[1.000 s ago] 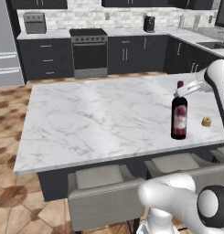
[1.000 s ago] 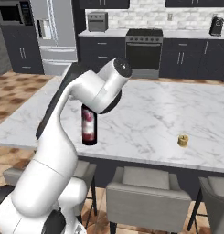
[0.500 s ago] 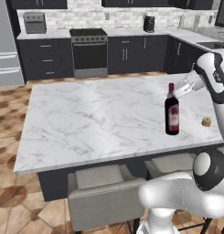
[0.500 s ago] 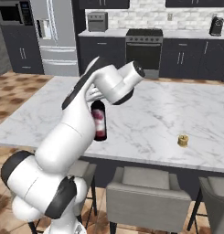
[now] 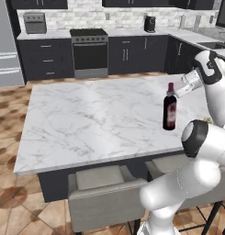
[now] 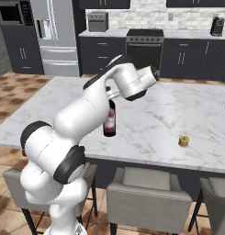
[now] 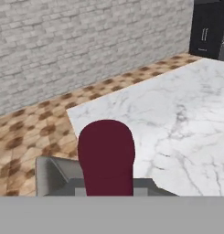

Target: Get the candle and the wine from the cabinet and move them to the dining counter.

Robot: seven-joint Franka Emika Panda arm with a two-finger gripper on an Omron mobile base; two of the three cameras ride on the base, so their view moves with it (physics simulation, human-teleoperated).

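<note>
- Left base view: the white arm's two-finger gripper (image 5: 174, 90) sits at the red-capped neck of the small dark glass wine bottle (image 5: 169, 110). The bottle stands upright directly below the hand, its base seemingly on the large white grey-veined marble dining counter (image 5: 95, 119), though contact cannot be confirmed. The jaws are nearly together around the neck, so the hand appears to grip the bottle.
- Right base view: the same bottle (image 6: 109, 120) hangs straight under the hand, partly hidden by the arm's forearm. A small round gold-coloured candle (image 6: 183, 141) rests on the marble (image 6: 196, 110), well apart from the hand, off to its side. 3 grey upholstered stools (image 6: 148, 199) stand at the counter edge nearer the robot's base.
- Hand view: the bottle's dark red cap (image 7: 106, 155) is right in front of the hand, close up. Beyond it lie the marble top (image 7: 177, 119), a grey stool seat (image 7: 56, 176) and the patterned brown tile floor (image 7: 35, 132).
</note>
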